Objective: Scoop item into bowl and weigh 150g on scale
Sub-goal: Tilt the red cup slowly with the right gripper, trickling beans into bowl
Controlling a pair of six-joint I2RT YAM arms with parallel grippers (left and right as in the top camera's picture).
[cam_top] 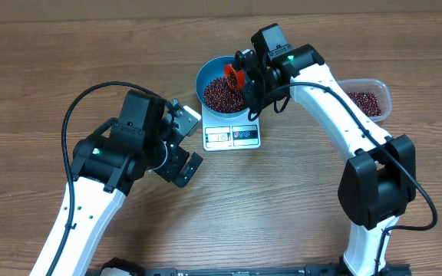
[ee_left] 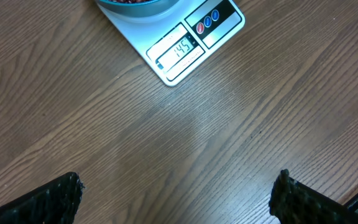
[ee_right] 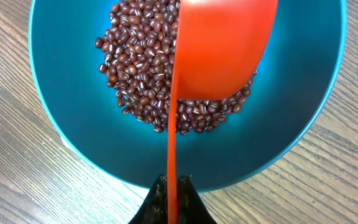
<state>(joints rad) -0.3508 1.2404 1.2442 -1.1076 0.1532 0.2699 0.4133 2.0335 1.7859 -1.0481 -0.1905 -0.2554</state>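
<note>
Overhead, beans lie in the bowl; right hand clamps a scoop, left hand spread.

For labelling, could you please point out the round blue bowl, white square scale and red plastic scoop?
Round blue bowl (ee_right: 61,115): right wrist view, inner wall.
White square scale (ee_left: 180,48): left wrist view, display.
Red plastic scoop (ee_right: 225,50): right wrist view, cup.

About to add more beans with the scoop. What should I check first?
1. The bowl sits on the scale: ok.
2. The display is at target: not ok, it seems to read 145.
3. The right gripper is shut on the scoop handle: ok.
4. The scoop is above the bowl: ok.
5. There are beans in the scoop: cannot tell, only its underside shows.
6. The left gripper is open, off the scale: ok.
</note>
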